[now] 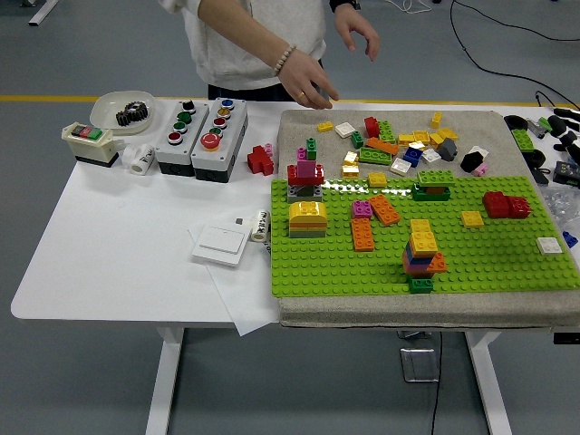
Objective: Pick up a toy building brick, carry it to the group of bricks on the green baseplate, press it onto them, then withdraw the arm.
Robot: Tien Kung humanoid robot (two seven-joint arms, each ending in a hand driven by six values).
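Observation:
The green baseplate (pixel 507 263) lies on a grey mat at the table's right. A tall stack of yellow, blue, orange and green bricks (pixel 420 254) stands near its front middle. Other groups on it are a yellow-grey stack (pixel 307 218), a red-pink stack (pixel 305 176), orange bricks (pixel 363 234) and a red brick (pixel 506 205). Loose bricks (pixel 399 143) lie on the mat behind the plate. Only a small black part of my right hand (pixel 568 125) shows at the right edge, away from the plate. A person's hand (pixel 313 91) hovers over the loose bricks' left end.
Two button boxes (pixel 195 136), a white bowl with a gear (pixel 122 110), a switch box (pixel 88 141) and a red brick (pixel 260 160) stand at the back left. A white wall switch (pixel 220 244) lies on paper left of the plate. The person's other hand (pixel 358 32) is raised.

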